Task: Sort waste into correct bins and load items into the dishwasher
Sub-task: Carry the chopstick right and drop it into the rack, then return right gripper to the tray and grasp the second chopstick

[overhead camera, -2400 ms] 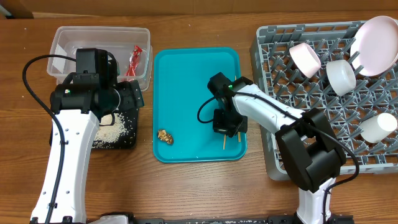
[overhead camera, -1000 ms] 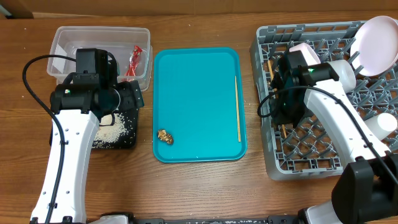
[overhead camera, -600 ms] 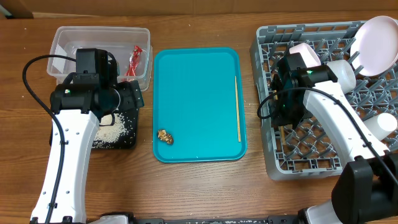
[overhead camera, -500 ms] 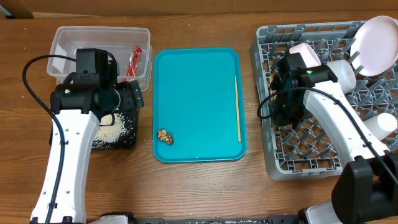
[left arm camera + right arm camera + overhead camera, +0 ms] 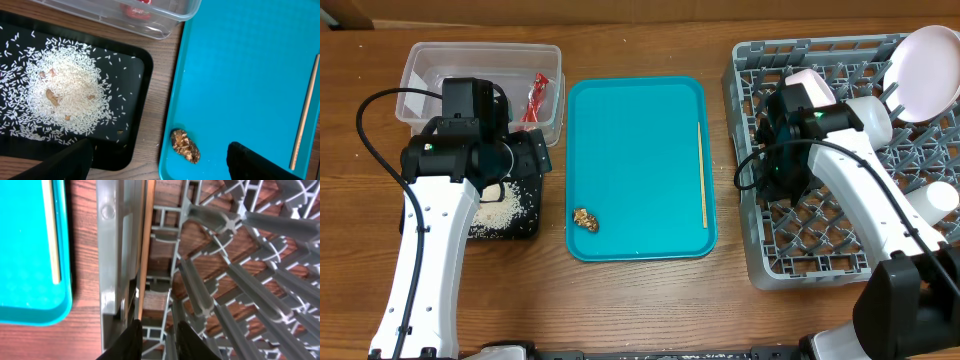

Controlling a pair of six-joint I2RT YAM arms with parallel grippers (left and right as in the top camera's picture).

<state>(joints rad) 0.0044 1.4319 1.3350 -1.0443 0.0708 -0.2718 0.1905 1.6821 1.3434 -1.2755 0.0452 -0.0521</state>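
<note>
My right gripper hovers over the left edge of the grey dishwasher rack, open by a narrow gap. A wooden chopstick lies inside the rack along its left wall, its near end at my right gripper's fingertips. Another chopstick rests on the teal tray near its right rim. My left gripper hangs wide open, high over the black tray; the brown food lump lies on the teal tray. Rice lies on the black tray. The red wrapper is in the clear tub.
A white plate, two pale bowls and a small cup stand among the rack's pegs on the right. The black tray and clear tub sit close against the teal tray's left side.
The right gripper carried a chopstick from the teal tray to the rack, lowered it along the left wall, and its jaws have parted. The left arm has not moved.
</note>
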